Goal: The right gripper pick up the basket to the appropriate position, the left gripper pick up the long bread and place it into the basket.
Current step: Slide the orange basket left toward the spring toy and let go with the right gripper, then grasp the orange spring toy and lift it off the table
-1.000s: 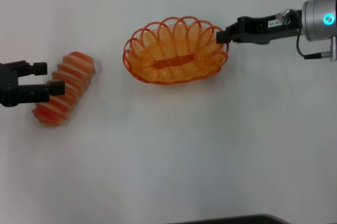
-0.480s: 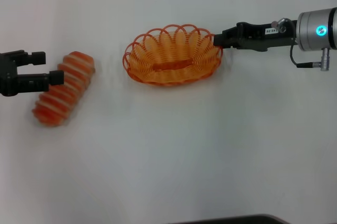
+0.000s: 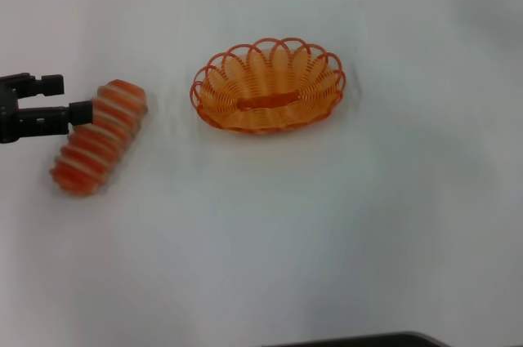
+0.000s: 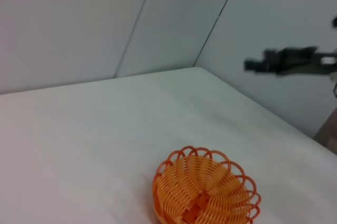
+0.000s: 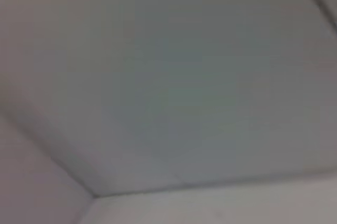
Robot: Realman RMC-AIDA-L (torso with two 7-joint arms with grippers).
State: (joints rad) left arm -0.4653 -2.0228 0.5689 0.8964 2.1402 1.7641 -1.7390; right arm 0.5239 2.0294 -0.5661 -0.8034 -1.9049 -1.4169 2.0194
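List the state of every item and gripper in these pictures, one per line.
basket: upright on the table, empty, nothing gripping it.
long bread: lying flat and slanted on the table, left of the basket, not lifted.
left gripper: open, fingers in the air above the bread, not touching it.
right gripper: raised in the air, away from the basket, seen only in the left wrist view.
table: white, carrying the basket and bread.

Bare table point(image 3: 270, 224) lies between the long bread point(image 3: 98, 136) and the basket point(image 3: 268, 86), nothing blocking the way.
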